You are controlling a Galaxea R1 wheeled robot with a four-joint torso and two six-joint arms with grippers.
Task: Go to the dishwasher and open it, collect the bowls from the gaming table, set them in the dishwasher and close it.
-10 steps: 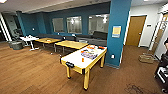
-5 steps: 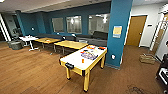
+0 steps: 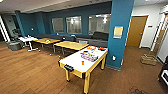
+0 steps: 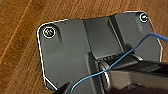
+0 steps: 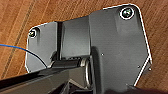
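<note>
- Beside the blue pillar (image 3: 119,35), just to its left in the head view, stands the gaming table (image 3: 75,61), white-topped with a yellowish edge and yellow legs, on the wooden floor (image 3: 30,72).
- On the half of its top nearer the pillar lie colourful game boxes (image 3: 89,57); a small orange thing (image 3: 83,62) stands on the bare white part toward the near end. It is too small to tell whether this is one of the bowls, and no dark bowl can be made out from here.
- No dishwasher appears among the things around the pillar, so whether it has been opened cannot be judged. My reading is that the robot is on the collecting leg, with the table ahead and well apart from it: the bowls look not yet picked up, and loading and closing are left.
- Beyond the gaming table, further from the pillar, stand yellow-topped low tables (image 3: 71,45) and dark sofas (image 3: 100,36); a wooden door (image 3: 136,31) is on the pillar's other side.
- Both wrist views look down on wooden floor past the robot's own dark plate and a blue cable (image 4: 130,53). Neither gripper's fingers can be made out, so how far open they stand, and whether either holds anything, I cannot tell.
</note>
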